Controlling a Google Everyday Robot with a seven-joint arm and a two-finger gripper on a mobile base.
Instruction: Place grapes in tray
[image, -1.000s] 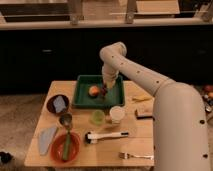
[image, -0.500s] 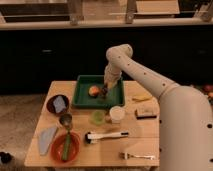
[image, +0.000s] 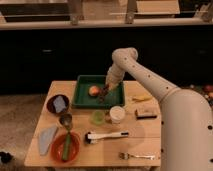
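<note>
The dark green tray (image: 80, 100) lies at the back of the wooden table. A round orange-red fruit (image: 94, 90) lies in it. The grapes (image: 102, 94), a small dark cluster, show inside the tray just right of the fruit, at the tip of my gripper. My gripper (image: 105, 91) reaches down into the right half of the tray from the arm's white elbow above. I cannot tell whether the grapes rest on the tray floor or hang in the gripper.
A dark bowl (image: 58, 104) stands left of the tray. A green cup (image: 98, 117) and a white cup (image: 117, 114) stand in front of it. A banana (image: 141, 98), brown block (image: 144, 113), brush (image: 105, 135), fork (image: 136, 156) and orange-red bowl (image: 65, 147) fill the rest.
The arm's elbow has shifted to the right and the gripper has sunk a little lower into the tray's right half, beside the fruit.
</note>
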